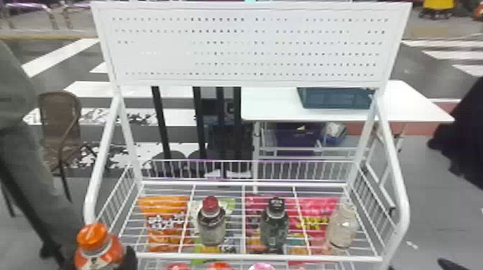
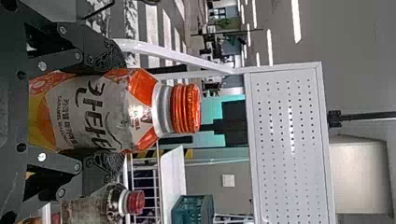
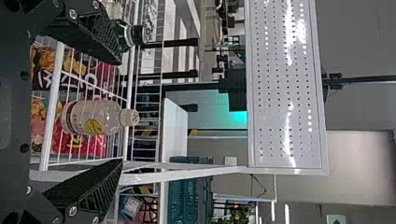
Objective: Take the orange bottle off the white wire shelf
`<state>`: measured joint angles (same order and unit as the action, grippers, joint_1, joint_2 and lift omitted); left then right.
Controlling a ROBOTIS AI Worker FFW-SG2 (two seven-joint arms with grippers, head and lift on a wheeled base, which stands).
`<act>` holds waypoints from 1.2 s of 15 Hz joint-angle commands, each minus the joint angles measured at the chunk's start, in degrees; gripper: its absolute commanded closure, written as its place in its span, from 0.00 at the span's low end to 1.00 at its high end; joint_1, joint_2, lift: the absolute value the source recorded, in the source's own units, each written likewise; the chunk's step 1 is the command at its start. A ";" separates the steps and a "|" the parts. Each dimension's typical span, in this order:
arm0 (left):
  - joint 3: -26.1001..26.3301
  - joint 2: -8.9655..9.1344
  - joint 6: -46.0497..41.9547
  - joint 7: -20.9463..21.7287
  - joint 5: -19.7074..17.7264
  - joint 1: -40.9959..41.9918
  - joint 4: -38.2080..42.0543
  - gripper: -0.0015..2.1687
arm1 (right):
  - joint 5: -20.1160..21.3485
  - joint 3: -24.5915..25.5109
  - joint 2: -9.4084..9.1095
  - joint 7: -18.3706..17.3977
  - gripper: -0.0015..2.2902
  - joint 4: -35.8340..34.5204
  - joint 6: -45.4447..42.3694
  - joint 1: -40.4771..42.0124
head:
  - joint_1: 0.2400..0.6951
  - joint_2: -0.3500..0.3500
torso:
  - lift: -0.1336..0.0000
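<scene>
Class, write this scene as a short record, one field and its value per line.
Held item: orange bottle, upright
Holder: left gripper, closed around it
Position: beyond the near left corner of the white wire shelf
On shelf, left to right: red-capped bottle, black-capped bottle, pale-capped bottle
Right gripper: open, empty

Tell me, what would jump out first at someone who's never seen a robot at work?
Probably the orange bottle at the head view's lower left, gripped by the robot's left claw outside the white wire shelf. Next, the big white perforated panel rising above the shelf. Then the bright orange bag showing through the wires, left of the red-capped bottle.
</scene>
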<state>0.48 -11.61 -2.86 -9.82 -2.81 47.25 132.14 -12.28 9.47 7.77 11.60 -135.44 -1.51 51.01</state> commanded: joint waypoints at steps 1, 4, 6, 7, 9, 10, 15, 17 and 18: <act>0.13 0.10 0.01 -0.02 0.00 -0.14 0.04 0.30 | 0.07 -0.06 -0.22 0.00 0.07 -0.44 -0.11 0.32 | 0.57 0.50 | 1.00; 0.22 0.01 0.01 -0.02 0.00 -0.23 0.22 0.30 | 0.07 -0.06 -0.30 0.00 0.07 -0.52 -0.28 0.50 | 0.57 0.50 | 1.00; 0.13 0.10 0.01 -0.02 0.00 0.03 0.84 0.30 | 0.07 -0.15 -0.30 0.00 0.07 -0.44 -0.28 0.41 | 0.57 0.50 | 1.00; 0.13 0.19 0.01 -0.02 0.00 0.12 1.10 0.30 | 0.07 -0.15 -0.30 0.00 0.07 -0.26 -0.28 0.23 | 0.57 0.50 | 1.00; 0.13 0.36 0.01 -0.02 0.00 0.12 1.10 0.30 | 0.07 -0.15 -0.30 0.00 0.07 -0.09 -0.28 0.14 | 0.57 0.50 | 1.00; 0.13 0.36 0.01 -0.02 0.00 0.12 1.10 0.30 | 0.07 -0.15 -0.22 0.00 0.07 -0.09 -0.28 0.06 | 0.57 0.50 | 1.00; 0.31 0.45 0.01 -0.02 0.00 -0.05 1.10 0.30 | 0.07 -0.06 -0.22 0.00 0.07 0.09 -0.28 -0.03 | 0.57 0.50 | 1.00; 0.40 0.45 0.01 -0.02 0.00 -0.05 1.01 0.30 | 0.07 -0.06 -0.22 0.00 0.07 0.18 -0.28 -0.03 | 0.57 0.50 | 1.00; 0.40 0.36 0.01 -0.02 0.00 -0.05 1.01 0.30 | 0.07 -0.06 -0.22 0.00 0.07 0.09 -0.28 -0.03 | 0.57 0.50 | 1.00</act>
